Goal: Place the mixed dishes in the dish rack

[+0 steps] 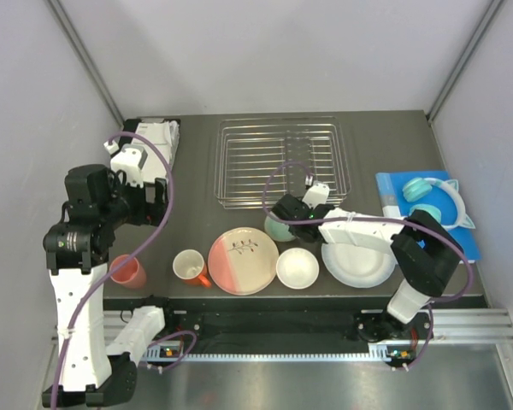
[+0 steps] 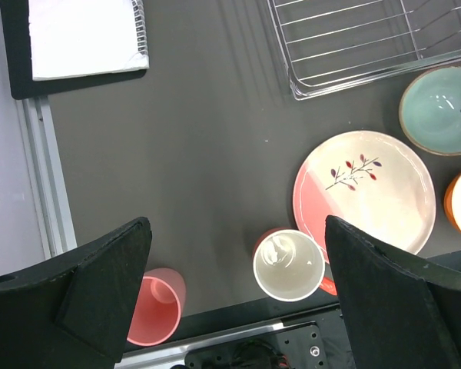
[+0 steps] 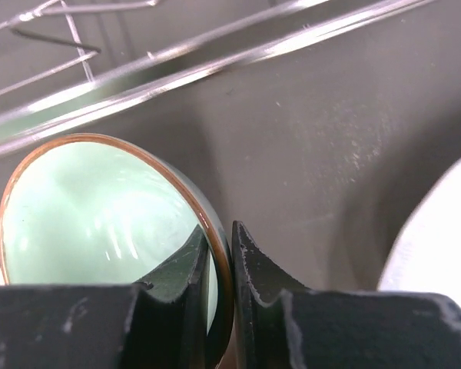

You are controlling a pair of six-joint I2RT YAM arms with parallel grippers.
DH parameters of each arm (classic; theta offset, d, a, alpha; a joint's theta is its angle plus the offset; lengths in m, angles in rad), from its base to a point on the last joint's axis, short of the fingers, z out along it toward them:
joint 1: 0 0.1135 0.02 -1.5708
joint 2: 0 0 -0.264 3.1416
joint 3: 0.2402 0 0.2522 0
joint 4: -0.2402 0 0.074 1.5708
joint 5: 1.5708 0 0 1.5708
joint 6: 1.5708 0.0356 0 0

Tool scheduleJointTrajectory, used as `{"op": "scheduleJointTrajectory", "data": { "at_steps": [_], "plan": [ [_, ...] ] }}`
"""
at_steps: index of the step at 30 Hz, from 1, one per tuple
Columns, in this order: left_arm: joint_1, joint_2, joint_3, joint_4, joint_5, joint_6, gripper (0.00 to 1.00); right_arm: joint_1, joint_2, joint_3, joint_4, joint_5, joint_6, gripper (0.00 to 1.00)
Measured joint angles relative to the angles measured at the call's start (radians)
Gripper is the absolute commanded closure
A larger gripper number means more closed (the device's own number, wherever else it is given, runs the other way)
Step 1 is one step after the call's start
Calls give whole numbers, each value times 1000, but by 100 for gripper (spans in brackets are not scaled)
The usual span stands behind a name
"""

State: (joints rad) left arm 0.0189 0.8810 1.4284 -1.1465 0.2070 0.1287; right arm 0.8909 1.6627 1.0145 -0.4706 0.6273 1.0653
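A: While going by the right wrist view, start with the right gripper [image 3: 219, 247].

B: Nearly closed, pinching the rim of the mint green bowl [image 3: 100, 207]. One finger inside the bowl, the other against its outer wall, brown rim edge caught between.

A: And the bowl's place?

B: Just in front of the near side of the dish rack [image 1: 239, 162], outside the wires, close to the far rim of the pink-and-cream plate [image 1: 243, 260]. Cannot tell whether lifted or touching the desk [image 1: 197, 171]. Rack itself at the far middle of the desk.

A: Now the other dishes.

B: All out on the desk, in a row along its near edge, in front of the rack. From the left: salmon pink cup [image 1: 126, 272], orange mug [image 1: 190, 266] with white lining, then the twig-patterned plate, a small white bowl [image 1: 297, 267], a larger white plate [image 1: 359, 265]. Mug just beside the pink plate's left rim; small bowl between the two plates; white plate partly under the right arm. Cup and mug both upright, mouths up.

A: Left gripper [image 2: 237, 231]?

B: Spread wide, holding nothing. Hangs above the left part of the desk, left of the rack. Seen from its own wrist: cup by one finger, mug beneath the gap between the two.

A: Anything else lying around?

B: Black tray [image 2: 15, 54] with white papers [image 2: 84, 34] at the far left corner; teal headphones [image 1: 419, 190] on a blue pad [image 1: 392, 195] by the right edge.
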Motion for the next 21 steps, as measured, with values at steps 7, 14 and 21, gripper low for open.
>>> {"op": "scheduleJointTrajectory", "data": {
  "at_steps": [7,14,21],
  "plan": [
    [0,-2,0,-6,-4,4,1,104,-64,-9,-103,72,-48,100],
    [0,-2,-18,-6,-11,5,1,239,-198,134,-219,134,-163,100],
    [0,-2,-39,-4,-14,5,1,145,-259,384,-232,264,-378,100]
  ]
}}
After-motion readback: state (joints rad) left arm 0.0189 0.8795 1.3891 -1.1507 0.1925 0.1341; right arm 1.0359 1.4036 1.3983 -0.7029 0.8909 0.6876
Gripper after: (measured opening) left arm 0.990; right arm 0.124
